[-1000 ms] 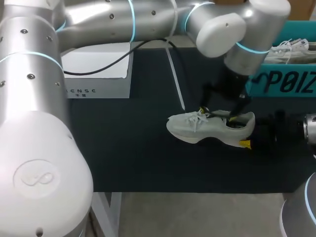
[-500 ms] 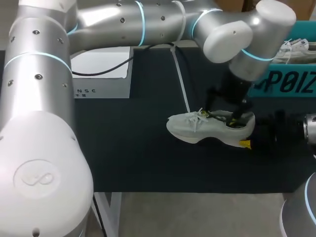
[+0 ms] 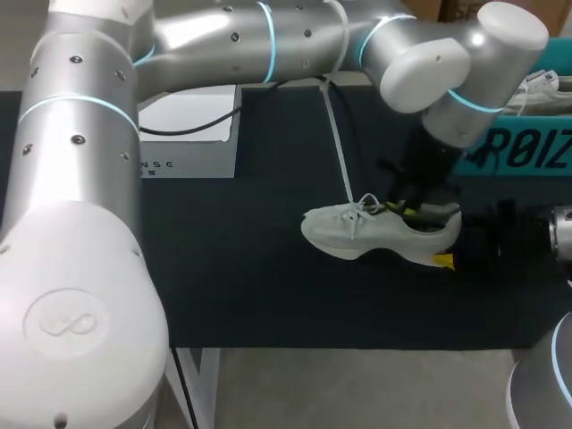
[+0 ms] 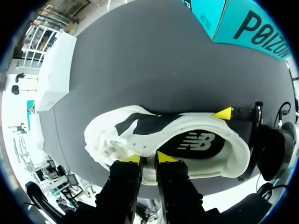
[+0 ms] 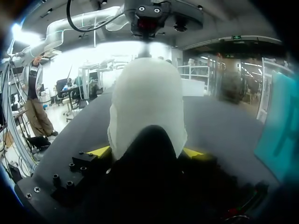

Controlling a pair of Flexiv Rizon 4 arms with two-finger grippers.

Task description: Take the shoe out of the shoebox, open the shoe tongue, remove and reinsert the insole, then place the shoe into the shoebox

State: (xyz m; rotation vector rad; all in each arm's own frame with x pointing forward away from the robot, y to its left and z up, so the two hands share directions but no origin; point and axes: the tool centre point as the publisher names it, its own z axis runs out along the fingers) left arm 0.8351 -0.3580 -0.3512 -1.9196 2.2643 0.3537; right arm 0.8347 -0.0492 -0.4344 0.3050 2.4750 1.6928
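Observation:
A white shoe [image 3: 357,234] lies on its sole on the dark table mat, toe pointing left. My left arm comes across from the left, and its gripper [image 3: 409,211] is down at the shoe's opening. In the left wrist view that gripper [image 4: 148,158] is shut on the white tongue of the shoe [image 4: 201,144], beside the dark insole. My right gripper [image 3: 451,238] is at the heel. In the right wrist view its yellow tips [image 5: 100,150] press the shoe's heel [image 5: 145,102] from both sides.
The teal shoebox [image 3: 527,152] stands at the back right with another white shoe [image 3: 536,85] in it. A white box [image 3: 188,134] sits at the back left. A pale strap hangs from my left arm behind the shoe.
My left gripper has come down into the shoe's opening, and its fingers have closed from wide apart onto the tongue. The shoe and my right gripper have kept still.

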